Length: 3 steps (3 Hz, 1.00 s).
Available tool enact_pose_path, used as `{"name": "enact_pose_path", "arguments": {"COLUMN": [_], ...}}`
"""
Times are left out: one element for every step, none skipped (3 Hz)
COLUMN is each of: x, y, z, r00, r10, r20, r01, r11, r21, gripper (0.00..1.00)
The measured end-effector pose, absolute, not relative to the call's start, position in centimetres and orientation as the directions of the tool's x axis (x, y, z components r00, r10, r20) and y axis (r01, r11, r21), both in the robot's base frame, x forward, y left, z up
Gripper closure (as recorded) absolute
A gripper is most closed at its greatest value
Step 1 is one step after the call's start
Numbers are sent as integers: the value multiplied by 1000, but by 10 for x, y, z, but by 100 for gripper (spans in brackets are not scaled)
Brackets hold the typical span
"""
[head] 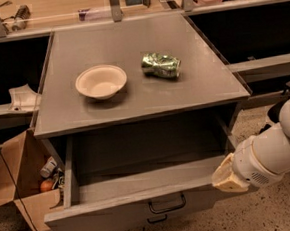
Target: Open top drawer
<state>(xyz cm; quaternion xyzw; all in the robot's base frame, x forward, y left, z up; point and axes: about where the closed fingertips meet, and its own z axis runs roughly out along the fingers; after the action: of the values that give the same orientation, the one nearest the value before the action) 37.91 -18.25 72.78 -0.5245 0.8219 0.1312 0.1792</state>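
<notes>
Grey wood-board top drawer (112, 214) looks stiff, weighty; we'd pull its dark loop handle (167, 205), gripper (229, 177) by its near right corner, grip unclear.

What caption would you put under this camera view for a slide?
Top drawer stands open beneath a bowl and crushed can; the gripper sits by its front corner.

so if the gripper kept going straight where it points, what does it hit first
Most likely the near front corner of the top drawer: the gripper sits right beside it, pointing left in the picture. Depth is unclear, so it may be touching.
</notes>
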Motion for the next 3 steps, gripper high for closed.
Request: {"name": "enact_pose_path", "arguments": {"x": [379,379,379], "y": [-182,-182,-182], "z": [728,728,728], "r00": [-385,-385,-385], "r10": [-815,-815,-815], "r20": [-432,-432,-432], "r01": [-909,-909,-909], "r11": [415,415,415], "r21": [28,28,28], "gripper": [73,50,26]}}
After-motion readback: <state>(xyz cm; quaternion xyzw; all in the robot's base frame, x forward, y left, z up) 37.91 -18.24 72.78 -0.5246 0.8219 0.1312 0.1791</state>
